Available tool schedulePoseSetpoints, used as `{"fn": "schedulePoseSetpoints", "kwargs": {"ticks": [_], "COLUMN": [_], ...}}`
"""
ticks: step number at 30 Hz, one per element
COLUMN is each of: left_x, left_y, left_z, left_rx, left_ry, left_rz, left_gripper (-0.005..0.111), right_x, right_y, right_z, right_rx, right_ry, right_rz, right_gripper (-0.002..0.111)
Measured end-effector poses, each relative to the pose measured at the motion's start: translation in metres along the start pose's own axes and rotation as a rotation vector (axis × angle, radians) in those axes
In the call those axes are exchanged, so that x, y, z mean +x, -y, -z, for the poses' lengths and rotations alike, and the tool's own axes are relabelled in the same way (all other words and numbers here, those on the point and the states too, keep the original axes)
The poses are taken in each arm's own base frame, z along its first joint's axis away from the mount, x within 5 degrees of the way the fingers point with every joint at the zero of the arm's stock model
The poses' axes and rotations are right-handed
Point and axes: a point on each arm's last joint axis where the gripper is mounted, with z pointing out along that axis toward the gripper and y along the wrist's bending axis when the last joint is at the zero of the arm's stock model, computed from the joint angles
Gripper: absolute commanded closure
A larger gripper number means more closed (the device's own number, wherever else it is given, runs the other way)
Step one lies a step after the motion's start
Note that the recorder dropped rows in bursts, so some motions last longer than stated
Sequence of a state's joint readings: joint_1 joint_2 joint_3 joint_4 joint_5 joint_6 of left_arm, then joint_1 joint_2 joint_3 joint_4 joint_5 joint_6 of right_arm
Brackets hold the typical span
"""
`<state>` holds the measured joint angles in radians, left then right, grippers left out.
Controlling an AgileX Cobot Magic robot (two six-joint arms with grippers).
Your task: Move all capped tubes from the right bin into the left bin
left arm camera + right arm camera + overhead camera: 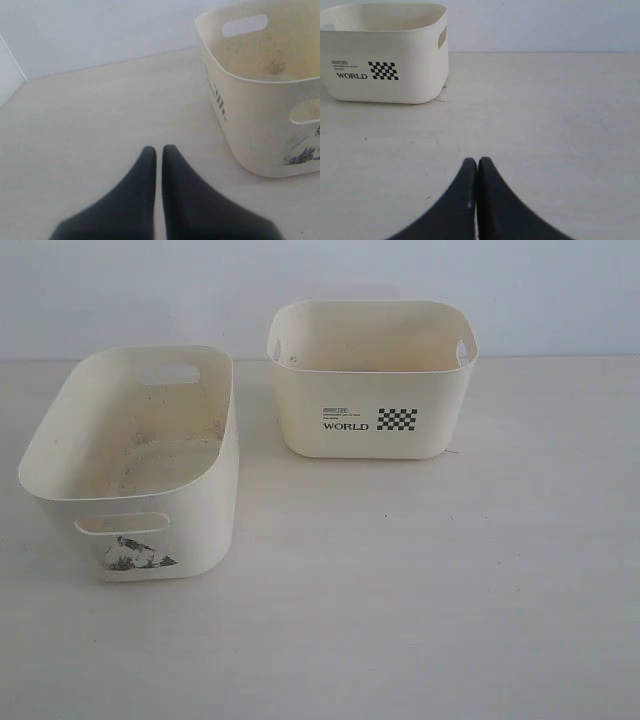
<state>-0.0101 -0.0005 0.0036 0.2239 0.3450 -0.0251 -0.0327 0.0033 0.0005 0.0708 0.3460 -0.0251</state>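
No capped tubes show in any view. The left bin (200, 540), near and to the left, shows a bare floor with only faint speckled stains, so as far as can be seen nothing has been delivered. The right bin (360, 390), farther back and right of centre, turns its WORLD print toward the exterior camera; its near wall hides its floor, so whether tubes lie inside cannot be told. I judge the whole transfer yet to do, if that tub holds anything.

Neither arm appears in the exterior view. The left gripper (159, 150) hangs above bare table (400, 590), apart from the left bin, its fingers drawn to a hairline slit with nothing between them. The right gripper (477, 161) hangs above the table well apart from the right bin, facing its printed side, its fingers pressed tip to tip and holding nothing.

The bins stand apart, a strip of table between them. Broad open surface lies near and to the right, so an approach has room. The far wall rises close behind the right bin, so the far side is tighter. Its walls look steep and its rim rounded, so a reach likely has to come over the rim from above, with the fingers parted first. The left bin's long, wide mouth offers an easy drop.
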Motion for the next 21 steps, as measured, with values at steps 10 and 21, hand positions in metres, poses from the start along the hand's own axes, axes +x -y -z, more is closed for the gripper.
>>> {"fn": "schedulePoseSetpoints", "kwargs": {"ticks": [10, 21], "left_x": [0.0000, 0.0000], "left_y": [0.0000, 0.0000], "left_z": [0.0000, 0.0000], "left_rx": [0.000, 0.000], "left_ry": [0.000, 0.000], "left_rz": [0.000, 0.000], "left_gripper": [0.102, 0.102], "right_x": [0.0000, -0.0046], "right_y": [0.0000, 0.0001], "right_z": [0.0000, 0.0001], "right_rx": [0.000, 0.001], "right_ry": [0.000, 0.051], "right_rz": [0.000, 0.000], "right_gripper": [0.109, 0.109]}}
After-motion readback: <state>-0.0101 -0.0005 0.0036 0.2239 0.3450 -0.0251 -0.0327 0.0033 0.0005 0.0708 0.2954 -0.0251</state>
